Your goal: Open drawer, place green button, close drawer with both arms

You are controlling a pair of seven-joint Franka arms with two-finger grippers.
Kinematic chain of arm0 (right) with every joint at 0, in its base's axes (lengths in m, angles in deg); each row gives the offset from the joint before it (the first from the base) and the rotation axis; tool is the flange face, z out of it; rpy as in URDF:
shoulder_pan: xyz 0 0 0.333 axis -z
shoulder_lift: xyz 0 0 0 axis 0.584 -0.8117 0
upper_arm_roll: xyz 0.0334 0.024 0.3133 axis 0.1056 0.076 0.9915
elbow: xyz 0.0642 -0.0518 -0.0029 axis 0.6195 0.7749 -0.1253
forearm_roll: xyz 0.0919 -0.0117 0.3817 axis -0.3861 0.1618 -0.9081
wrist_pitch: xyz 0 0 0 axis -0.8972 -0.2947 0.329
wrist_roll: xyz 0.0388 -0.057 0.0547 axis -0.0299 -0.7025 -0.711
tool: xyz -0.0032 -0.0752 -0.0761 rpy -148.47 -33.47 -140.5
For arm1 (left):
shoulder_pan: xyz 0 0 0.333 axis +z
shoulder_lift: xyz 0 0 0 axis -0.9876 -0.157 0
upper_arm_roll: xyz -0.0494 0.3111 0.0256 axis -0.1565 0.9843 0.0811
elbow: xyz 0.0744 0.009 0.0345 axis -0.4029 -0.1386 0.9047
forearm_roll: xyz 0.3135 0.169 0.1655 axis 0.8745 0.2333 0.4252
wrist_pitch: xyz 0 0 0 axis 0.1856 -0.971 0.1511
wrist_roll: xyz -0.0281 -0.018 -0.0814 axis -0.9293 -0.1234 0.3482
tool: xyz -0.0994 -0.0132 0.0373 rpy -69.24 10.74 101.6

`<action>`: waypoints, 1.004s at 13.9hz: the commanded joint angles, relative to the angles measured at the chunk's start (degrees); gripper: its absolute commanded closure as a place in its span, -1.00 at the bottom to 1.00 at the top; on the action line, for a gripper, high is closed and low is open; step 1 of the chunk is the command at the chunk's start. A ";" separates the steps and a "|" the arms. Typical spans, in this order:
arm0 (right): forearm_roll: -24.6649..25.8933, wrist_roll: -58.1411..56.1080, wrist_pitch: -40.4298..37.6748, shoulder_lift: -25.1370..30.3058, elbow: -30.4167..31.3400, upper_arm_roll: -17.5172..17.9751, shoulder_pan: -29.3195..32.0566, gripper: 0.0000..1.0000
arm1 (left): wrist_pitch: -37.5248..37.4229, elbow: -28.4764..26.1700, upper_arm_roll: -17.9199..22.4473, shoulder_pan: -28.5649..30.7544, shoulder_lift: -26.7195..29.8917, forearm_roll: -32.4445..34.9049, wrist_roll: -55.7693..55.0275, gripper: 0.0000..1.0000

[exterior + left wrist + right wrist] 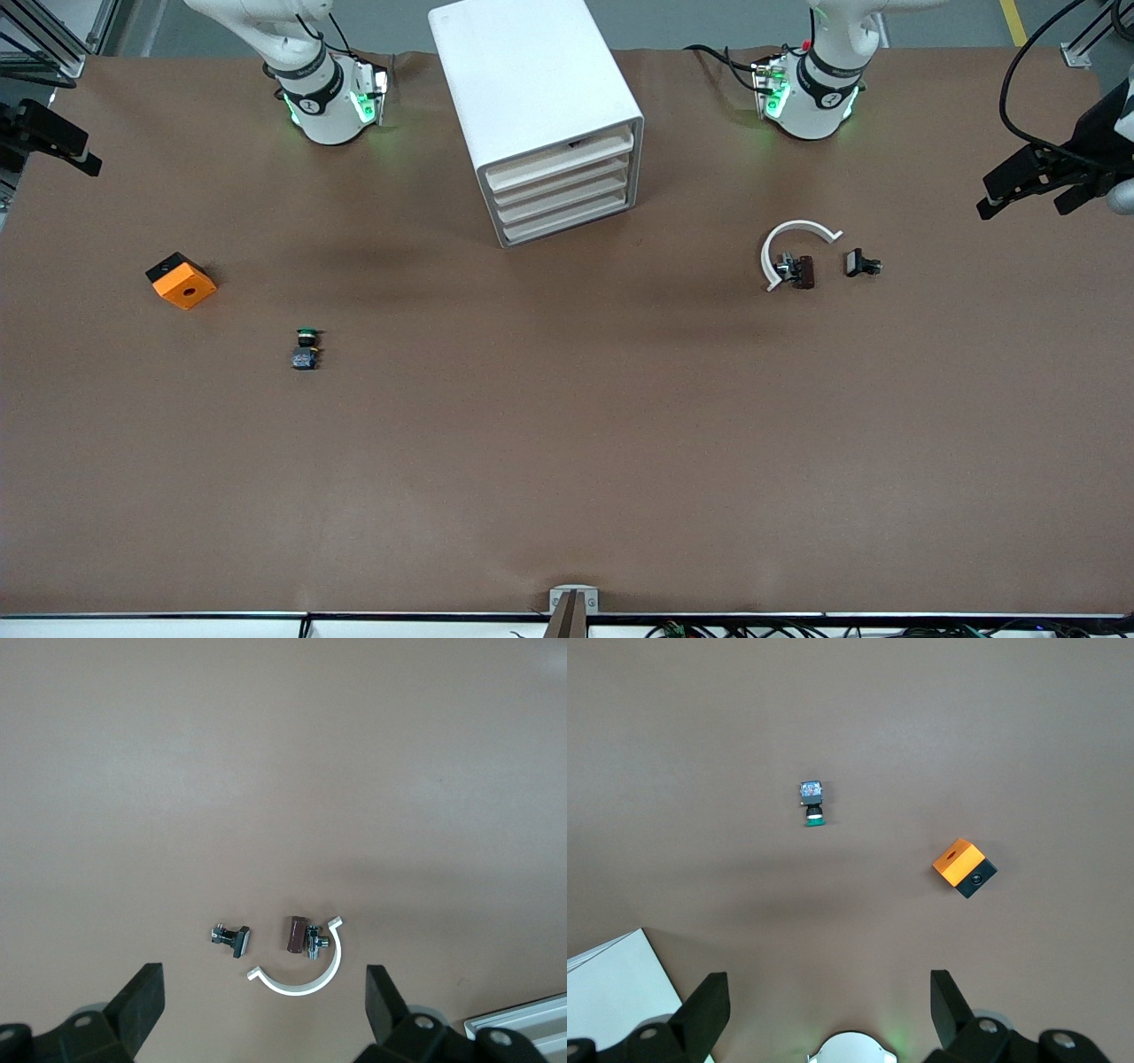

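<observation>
The white cabinet [532,89] stands between the two arm bases, with four drawers all shut. The drawer [565,202] is the third counting down. The button [306,347] lies on its side on the brown table toward the right arm's end, its green cap pointing away from the front camera; it also shows in the right wrist view [811,803]. My right gripper [829,997] is open and empty, high above the table between its base and the button. My left gripper [264,992] is open and empty, high over the clip pieces. Neither gripper touches anything.
An orange cube with a black hole [182,281] lies beside the button, toward the right arm's end. Black clip pieces with a white arc [797,261] and a small black piece [861,263] lie toward the left arm's end. The cabinet's corner shows in the left wrist view [523,1020].
</observation>
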State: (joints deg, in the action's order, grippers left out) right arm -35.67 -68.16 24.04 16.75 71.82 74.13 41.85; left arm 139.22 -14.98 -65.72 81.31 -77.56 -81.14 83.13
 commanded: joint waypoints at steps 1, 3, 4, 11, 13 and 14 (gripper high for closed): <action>0.34 -0.02 0.72 1.45 1.37 -0.16 -0.40 -1.00 | -1.28 1.52 -0.43 0.45 -0.58 1.06 0.55 -1.00; 0.34 -0.02 0.72 1.45 1.37 -0.16 -0.40 -1.00 | -1.28 1.52 -0.43 0.54 -0.58 0.89 0.55 -1.00; 0.34 -0.02 0.72 1.45 1.37 -0.16 -0.40 -1.00 | -1.28 1.52 -0.43 0.54 -0.58 0.97 0.55 -1.00; 0.34 -0.02 0.72 1.45 1.37 -0.16 -0.40 -1.00 | -1.63 0.99 -0.08 0.63 -5.14 1.06 -0.77 -1.00; 0.34 -0.02 0.72 1.45 1.37 -0.16 -0.40 -1.00 | -0.76 1.43 -0.08 0.54 -7.95 1.06 -0.77 -1.00; 0.34 -0.02 0.72 1.45 1.37 -0.16 -0.40 -1.00 | -0.14 1.34 -0.17 0.45 -9.27 1.06 -0.77 -1.00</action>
State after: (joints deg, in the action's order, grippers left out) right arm -35.67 -68.16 24.05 16.75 71.86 74.13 41.85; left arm 138.80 -15.06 -65.63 81.75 -83.98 -81.13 82.97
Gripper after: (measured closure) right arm 0.000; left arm 0.000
